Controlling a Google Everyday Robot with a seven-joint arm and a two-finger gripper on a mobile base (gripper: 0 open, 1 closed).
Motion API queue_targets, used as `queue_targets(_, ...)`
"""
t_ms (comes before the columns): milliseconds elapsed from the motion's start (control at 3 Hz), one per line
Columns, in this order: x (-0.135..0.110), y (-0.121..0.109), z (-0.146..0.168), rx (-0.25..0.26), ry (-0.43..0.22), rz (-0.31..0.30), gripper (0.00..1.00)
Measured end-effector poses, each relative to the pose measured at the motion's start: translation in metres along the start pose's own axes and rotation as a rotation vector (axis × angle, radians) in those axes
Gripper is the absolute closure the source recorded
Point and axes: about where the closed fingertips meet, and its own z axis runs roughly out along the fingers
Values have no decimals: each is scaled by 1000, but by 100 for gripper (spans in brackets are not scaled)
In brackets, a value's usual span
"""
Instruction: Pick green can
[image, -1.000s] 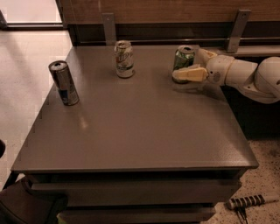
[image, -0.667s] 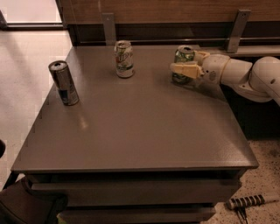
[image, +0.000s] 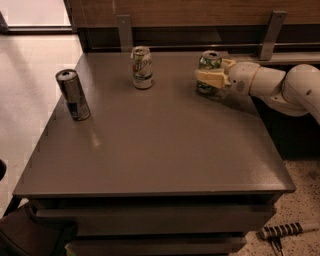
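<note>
The green can stands upright near the back right of the grey table; its silver top and upper green body show. My gripper reaches in from the right at the can's mid-height. Its pale near finger lies across the front of the can and the other finger is hidden behind it. The jaws stand closed around the can. The can's base rests on the table.
A white can with green print stands at the back middle. A slim silver-blue can stands near the left edge. A wooden wall panel with metal brackets runs behind the table. My white arm spans the right side.
The gripper has stayed at about the can's mid-height and moved a little left, its near finger now crossing the can's front. The can has not moved.
</note>
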Motion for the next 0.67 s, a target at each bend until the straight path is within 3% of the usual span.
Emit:
queue_targets(333, 0, 2, 3, -5, -1, 0, 100)
queue_targets(667, 0, 2, 3, -5, -1, 0, 100)
